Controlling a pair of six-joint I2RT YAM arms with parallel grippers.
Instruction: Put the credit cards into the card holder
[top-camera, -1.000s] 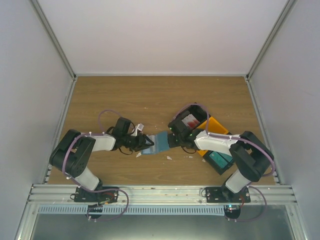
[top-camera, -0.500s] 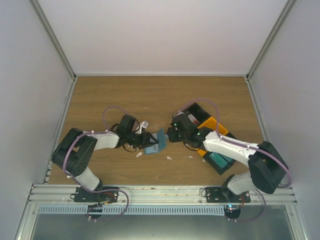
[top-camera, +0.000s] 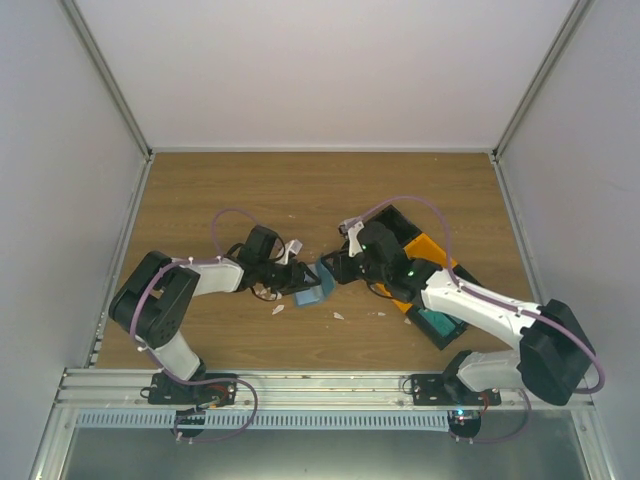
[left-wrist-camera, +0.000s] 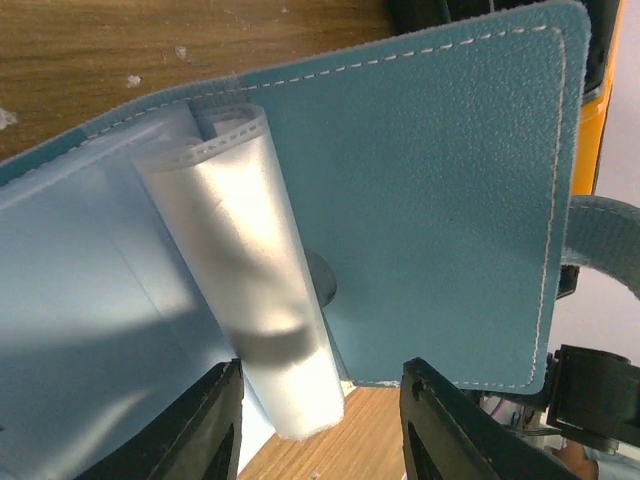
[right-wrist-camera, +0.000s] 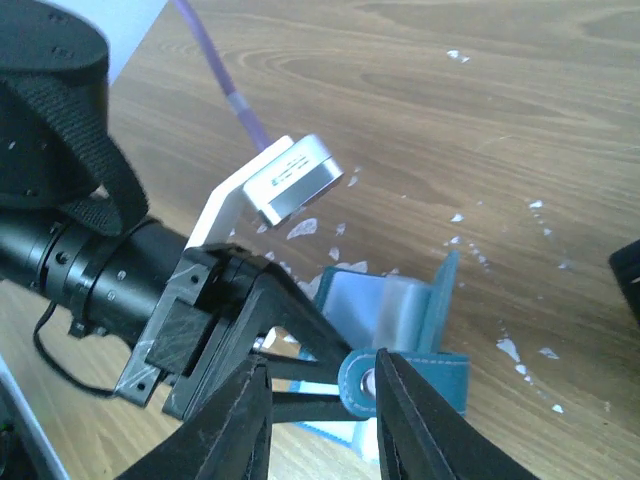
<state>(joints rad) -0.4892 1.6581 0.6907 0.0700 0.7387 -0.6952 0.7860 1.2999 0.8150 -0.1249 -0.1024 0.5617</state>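
The blue card holder (top-camera: 312, 291) stands half-open on the wood between my two grippers. In the left wrist view its blue flap (left-wrist-camera: 440, 200) and clear sleeves (left-wrist-camera: 240, 260) fill the frame. My left gripper (left-wrist-camera: 321, 368) has its jaws apart, with a sleeve end and bare wood between them. My right gripper (right-wrist-camera: 320, 358) is open around the holder's round snap tab (right-wrist-camera: 357, 385), which lies against its right finger. The left gripper's fingers (right-wrist-camera: 295, 318) reach in to the holder (right-wrist-camera: 400, 310) from the left. The credit cards are hidden from view.
A black bin (top-camera: 398, 222), an orange bin (top-camera: 430, 250) and a teal bin (top-camera: 440, 322) lie under and beside the right arm. White scraps (top-camera: 278, 309) dot the wood near the holder. Walls close in the table on three sides.
The right arm has risen over the holder, covering the black bin. The holder went from lying flat to folded up. The left gripper edged right.
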